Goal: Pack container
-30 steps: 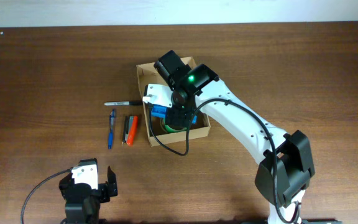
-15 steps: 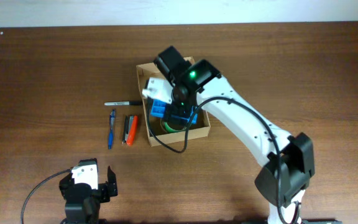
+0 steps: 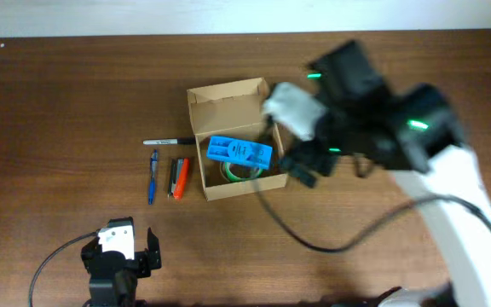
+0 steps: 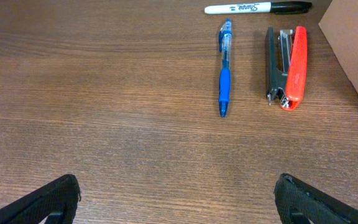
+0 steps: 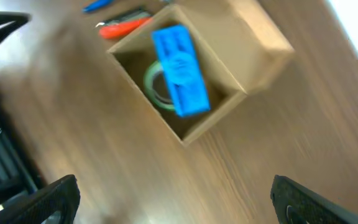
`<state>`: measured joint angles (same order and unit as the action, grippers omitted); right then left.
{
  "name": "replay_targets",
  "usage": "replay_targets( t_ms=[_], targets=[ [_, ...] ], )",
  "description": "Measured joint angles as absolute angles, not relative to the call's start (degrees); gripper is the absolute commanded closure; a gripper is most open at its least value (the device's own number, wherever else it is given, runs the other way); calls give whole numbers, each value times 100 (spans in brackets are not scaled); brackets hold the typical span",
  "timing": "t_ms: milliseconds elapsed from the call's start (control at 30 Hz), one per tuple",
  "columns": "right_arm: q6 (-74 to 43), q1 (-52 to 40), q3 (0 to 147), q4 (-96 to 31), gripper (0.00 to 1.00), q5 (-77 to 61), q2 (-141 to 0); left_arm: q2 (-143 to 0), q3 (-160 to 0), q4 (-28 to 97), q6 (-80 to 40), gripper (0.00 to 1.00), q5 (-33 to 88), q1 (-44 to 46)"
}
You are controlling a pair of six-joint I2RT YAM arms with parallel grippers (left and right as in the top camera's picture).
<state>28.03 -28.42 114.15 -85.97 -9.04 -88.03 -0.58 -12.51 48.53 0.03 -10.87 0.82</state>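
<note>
The tan cardboard container (image 3: 203, 162) stands open at mid-table, lid flap up at the back. A flat blue case (image 3: 239, 152) lies in it over a green tape roll (image 3: 233, 173). Both also show in the blurred right wrist view, the case (image 5: 180, 70) across the box (image 5: 241, 93). My right gripper (image 3: 301, 166) is open and empty, raised to the right of the box. My left gripper (image 3: 130, 256) is open and empty near the front edge. In the left wrist view a blue pen (image 4: 224, 68), an orange stapler (image 4: 284, 65) and a black marker (image 4: 257, 8) lie ahead of it.
The pen (image 3: 153, 176), stapler (image 3: 178, 177) and marker (image 3: 167, 141) lie in a group left of the box. The box's side wall (image 4: 353, 43) is at the right edge of the left wrist view. A black cable hangs from my right arm past the box's front right corner.
My right gripper let go of the blue case, which now lies in the box. The right arm lifted fast up and to the right. The left arm has not moved.
</note>
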Motion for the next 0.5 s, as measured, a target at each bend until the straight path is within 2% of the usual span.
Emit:
replay_targets(
  t_ms=[33, 167, 367, 500],
  targets=[
    [2751, -2445, 10997, -8517, 1, -897, -8119, -58, -1251, 4849, 3, 1, -1087, 82],
    [2475, -1874, 9325, -7706, 1, -934, -5999, -58, -1251, 4860, 3, 0, -1087, 82],
    [1494, -1826, 6611, -6692, 1, -757, -3607, -58, -1251, 4842, 3, 0, -1087, 82],
    [1100, -1820, 5765, -6425, 1, -670, -2558, -58, -1251, 4853, 3, 0, -1087, 82]
  ],
)
